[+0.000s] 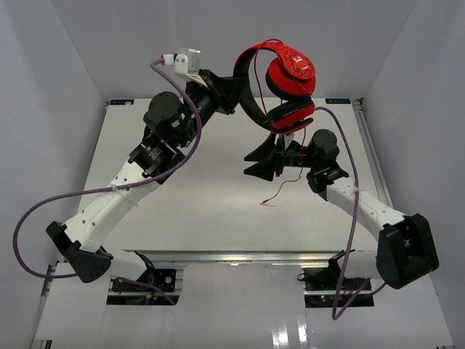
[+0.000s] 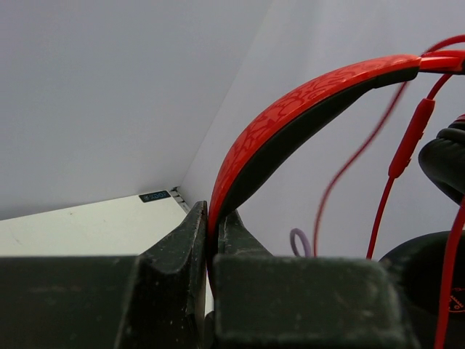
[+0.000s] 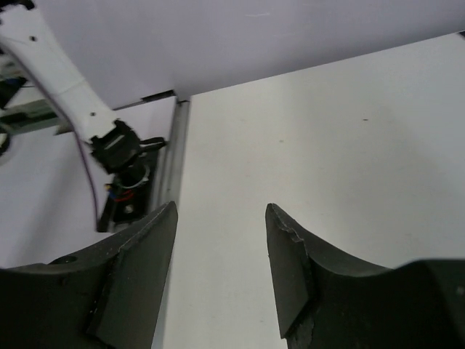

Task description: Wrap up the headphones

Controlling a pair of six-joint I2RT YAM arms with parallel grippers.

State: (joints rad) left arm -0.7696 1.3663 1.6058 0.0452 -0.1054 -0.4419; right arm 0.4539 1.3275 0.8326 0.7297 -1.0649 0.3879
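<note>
The red headphones (image 1: pixel 290 69) hang in the air above the far half of the table. My left gripper (image 1: pixel 232 91) is shut on their headband (image 2: pixel 290 109), which stands pinched between the jaws of the left gripper (image 2: pixel 213 214). The thin red cable (image 1: pixel 287 185) loops round the ear cups and trails down to the table, and its inline remote (image 2: pixel 410 138) dangles to the right. Just below the lower ear cup my right gripper (image 1: pixel 251 164) points left. In the right wrist view the right gripper (image 3: pixel 221 207) stands open over bare table with nothing between its fingers.
The white table (image 1: pixel 218 211) is walled in on three sides by white panels. Thick purple arm cables (image 1: pixel 29 233) loop out at the left and down the right side (image 1: pixel 352 218). The left arm's base (image 3: pixel 120 149) shows past the table's near edge rail (image 3: pixel 174 145).
</note>
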